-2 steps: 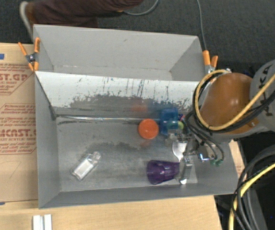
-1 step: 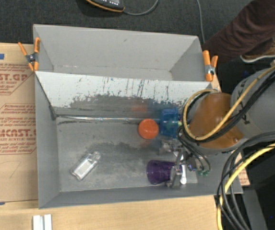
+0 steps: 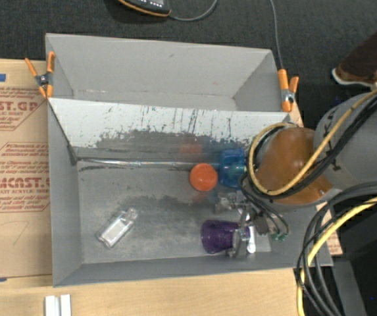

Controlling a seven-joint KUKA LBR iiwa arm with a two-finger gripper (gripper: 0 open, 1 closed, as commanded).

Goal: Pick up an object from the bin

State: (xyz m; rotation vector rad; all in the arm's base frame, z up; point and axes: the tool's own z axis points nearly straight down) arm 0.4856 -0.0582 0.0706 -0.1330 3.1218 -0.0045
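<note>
Jaws low in the front-right corner of the grey bin [image 3: 63,196], right up against a purple thing [image 3: 216,236].
The arm, with its orange cover [image 3: 293,166] and looped cables, reaches in from the right. The jaws sit at the right side of that rounded purple piece, touching it or just beside it. How wide they stand, and whether they have hold of it, I cannot tell from here. Behind them, an orange ball [image 3: 203,176] lies beside a blue see-through object [image 3: 231,166] near the back wall. Well apart, at front left, lies a clear plastic piece [image 3: 117,228].
</note>
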